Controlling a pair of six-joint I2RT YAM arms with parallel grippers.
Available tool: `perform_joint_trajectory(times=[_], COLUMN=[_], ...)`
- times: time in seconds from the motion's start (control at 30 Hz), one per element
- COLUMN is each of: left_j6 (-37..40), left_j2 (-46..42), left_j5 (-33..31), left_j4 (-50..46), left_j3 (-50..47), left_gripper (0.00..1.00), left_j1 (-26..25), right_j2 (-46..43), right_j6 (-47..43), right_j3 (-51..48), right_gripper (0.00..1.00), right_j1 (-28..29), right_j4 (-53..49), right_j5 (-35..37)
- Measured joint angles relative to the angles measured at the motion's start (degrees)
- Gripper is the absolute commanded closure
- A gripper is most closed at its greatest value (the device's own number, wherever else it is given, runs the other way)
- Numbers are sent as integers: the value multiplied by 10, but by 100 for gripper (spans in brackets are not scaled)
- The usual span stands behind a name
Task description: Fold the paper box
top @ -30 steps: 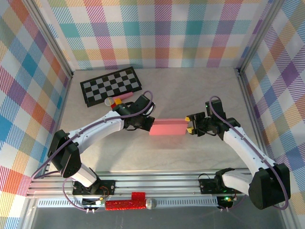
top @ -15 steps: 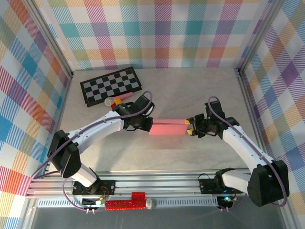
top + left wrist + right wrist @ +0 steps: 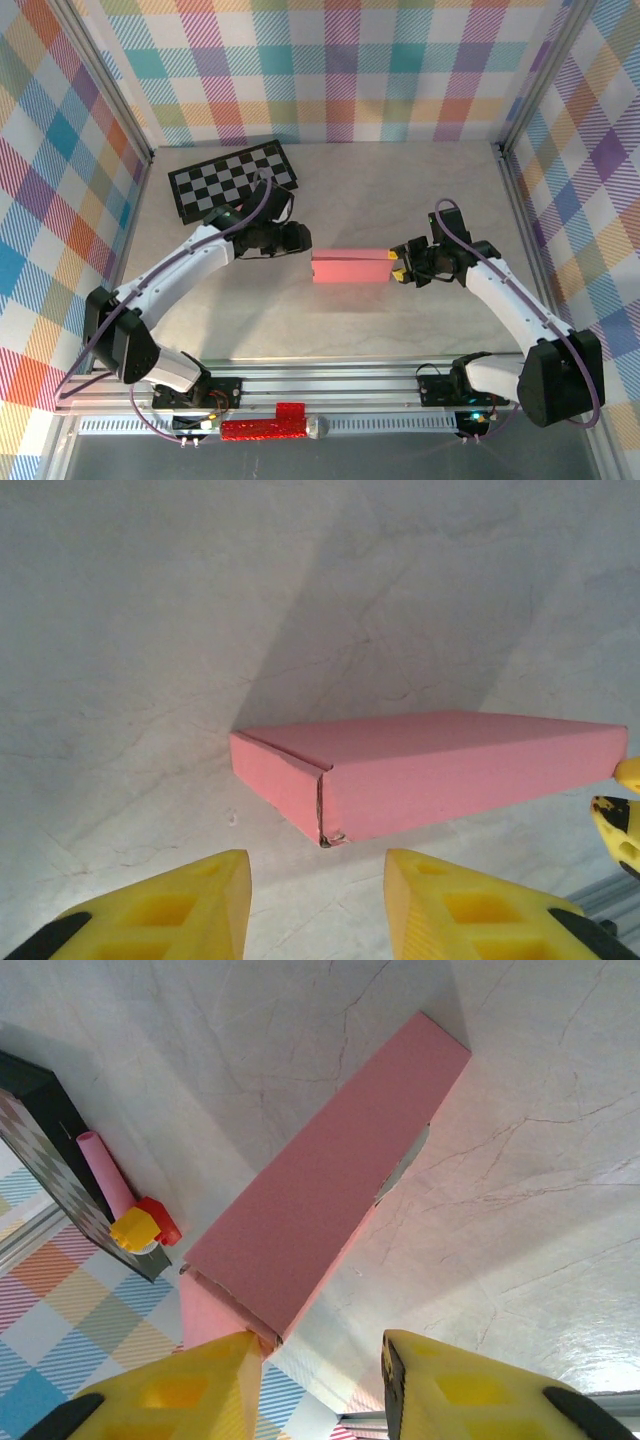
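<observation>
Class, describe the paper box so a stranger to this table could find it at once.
Start at the pale table inside the plaid walls. Near its middle stands the paper box, upright, its top flap not fully closed. It is plain salmon pink, unlike the black-and-white checkerboard at the back left.

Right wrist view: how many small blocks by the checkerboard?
3: pink cylinder lying along the checkerboard's edge; yellow block at its end; red block beside the yellow one. More may be hidden.
</observation>
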Motion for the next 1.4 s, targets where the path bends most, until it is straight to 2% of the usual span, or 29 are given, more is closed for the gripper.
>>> perform_joint_trajectory(times=[0.3,0.57,1.03,1.2,1.4], left_j6=[-24,-27,-21,-7,11], left_j2=[40,42,41,30,-32], left_j5=[38,47,54,54,53], left_j4=[24,45,87,88,103], left_j3=[-4,-33,-60,-69,-136], left_gripper=[66,76,81,81,81], left_j1=[0,0,0,-3,-33], right_j2=[5,7,16,24,12], right_j6=[-9,-9,-14,-50,-151], right_j3=[5,6,16,36,52], right_gripper=[63,63,63,63,66], right_j1=[0,0,-1,-1,0], right_j4=[-2,-3,-12,-51,-150], right_j5=[0,0,0,0,-10])
